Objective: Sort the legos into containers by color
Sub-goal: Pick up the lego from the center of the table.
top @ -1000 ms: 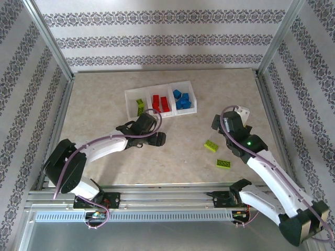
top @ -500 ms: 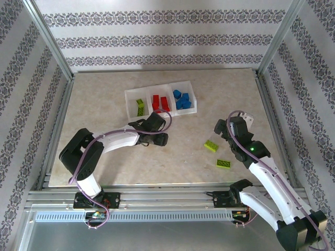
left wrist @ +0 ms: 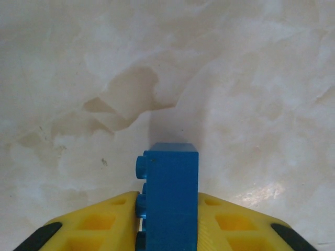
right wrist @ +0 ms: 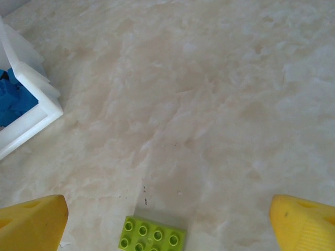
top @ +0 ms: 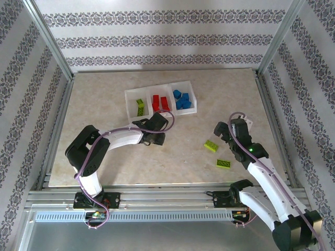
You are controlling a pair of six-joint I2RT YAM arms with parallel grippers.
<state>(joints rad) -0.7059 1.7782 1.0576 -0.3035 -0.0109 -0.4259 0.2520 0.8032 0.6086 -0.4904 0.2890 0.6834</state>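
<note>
Here the left gripper (left wrist: pixel 167 222) clenches a small blue studded plastic brick (left wrist: pixel 171 193) over the beige marbled tabletop (left wrist: pixel 235 78), near the white three-bin plastic tray (top: pixel 127 94). The right gripper (right wrist: pixel 167 217) hangs wide open above a lime green flat plate (right wrist: pixel 152 236).

The table (top: pixel 104 104) is beige with marbled veining, the walls (top: pixel 157 42) are white with grey floral bands, and the arms (top: pixel 118 138) are white with black joints and purple cables. In the white tray (top: pixel 157 85), the left bin has lime bricks (top: pixel 140 106), the middle red bricks (top: pixel 160 102) and the right blue bricks (top: pixel 181 99). The plates (top: pixel 211 146) to the right are lime, the left fingers (left wrist: pixel 99 230) and right fingers (right wrist: pixel 31 222) yellow, and the held brick (left wrist: pixel 170 198) blue.
</note>
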